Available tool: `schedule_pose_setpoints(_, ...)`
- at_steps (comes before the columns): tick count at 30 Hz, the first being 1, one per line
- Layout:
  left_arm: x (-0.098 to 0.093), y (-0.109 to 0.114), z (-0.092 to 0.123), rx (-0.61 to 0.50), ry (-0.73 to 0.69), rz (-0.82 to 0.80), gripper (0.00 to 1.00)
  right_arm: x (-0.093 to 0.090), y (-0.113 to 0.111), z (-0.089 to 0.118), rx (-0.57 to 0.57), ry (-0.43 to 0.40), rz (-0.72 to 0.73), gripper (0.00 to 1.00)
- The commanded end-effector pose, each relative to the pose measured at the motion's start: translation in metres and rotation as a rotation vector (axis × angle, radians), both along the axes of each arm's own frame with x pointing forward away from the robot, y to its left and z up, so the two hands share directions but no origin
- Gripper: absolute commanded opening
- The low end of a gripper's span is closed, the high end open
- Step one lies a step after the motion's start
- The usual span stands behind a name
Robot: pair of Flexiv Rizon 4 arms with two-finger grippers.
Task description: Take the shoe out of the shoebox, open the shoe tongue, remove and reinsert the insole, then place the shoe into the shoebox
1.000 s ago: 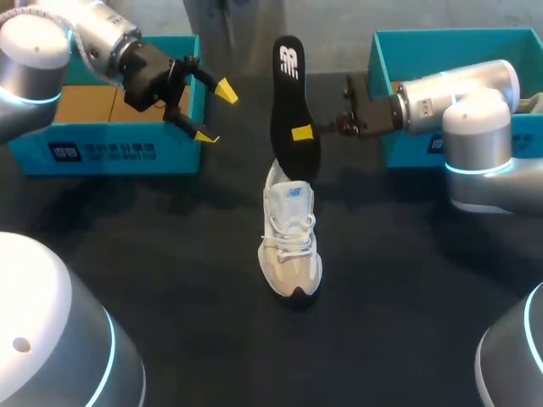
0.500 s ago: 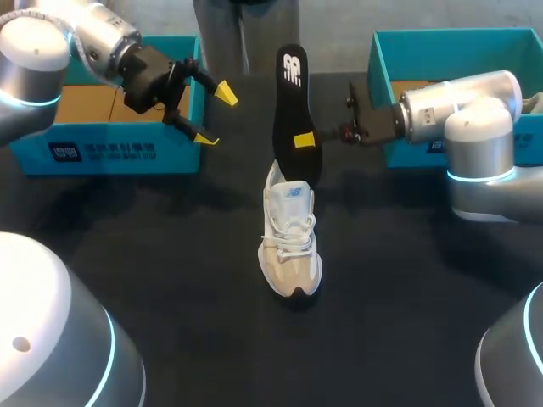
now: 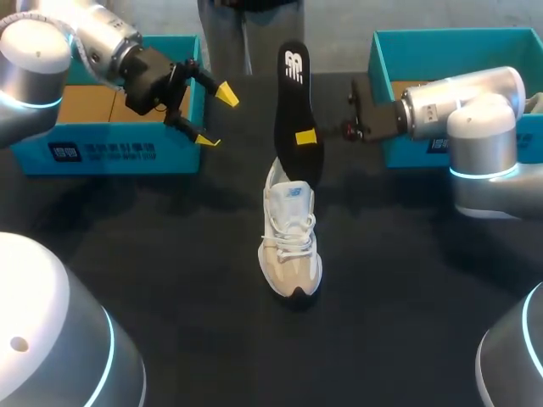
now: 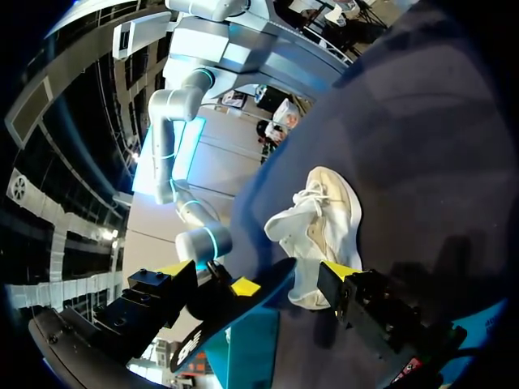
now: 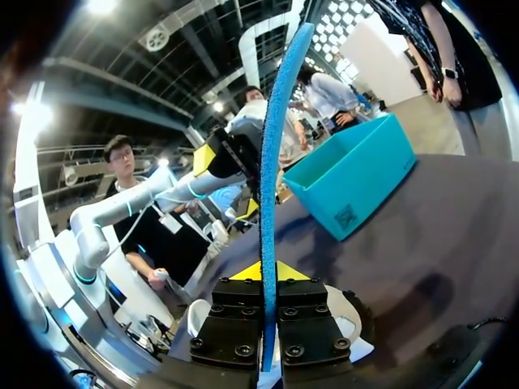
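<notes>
My table [image 3: 161, 271] carries a plain black covering, matte and unpatterned; the surface lies flat and unbroken across the head view; light falls on it from above, evenly; soft, diffuse shadows mark it near the middle and towards the far edge; both wrist views show the same dark surface.

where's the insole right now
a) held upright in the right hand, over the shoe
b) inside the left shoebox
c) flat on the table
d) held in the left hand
A: the right hand is shut on the insole, which stands on end with its lower end at the heel of the shoe; the left hand is open and empty beside the left shoebox.
</notes>
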State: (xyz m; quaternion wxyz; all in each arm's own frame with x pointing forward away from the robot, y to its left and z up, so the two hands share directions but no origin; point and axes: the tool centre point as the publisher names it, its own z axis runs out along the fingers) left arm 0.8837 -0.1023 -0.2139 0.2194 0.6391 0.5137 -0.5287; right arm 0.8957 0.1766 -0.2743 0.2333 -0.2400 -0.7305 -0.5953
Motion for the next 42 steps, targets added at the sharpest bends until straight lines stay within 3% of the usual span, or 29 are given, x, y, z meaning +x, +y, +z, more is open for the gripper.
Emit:
schedule_pose_setpoints(1,-0.001,0.001,0.0,0.0,-0.003,0.004,1.0,0.004,0.001,0.003,-0.004,-0.002,0.007,0.0)
schedule_pose_setpoints(29,0.003,0.002,-0.001,0.006,0.0,0.005,1.0,0.002,0.012,-0.006,0.004,0.005,0.023,0.0)
schedule_pose_setpoints(42,0.003,0.002,-0.004,0.001,0.004,0.008,1.0,0.008,0.02,-0.001,0.007,-0.038,0.009,0.0)
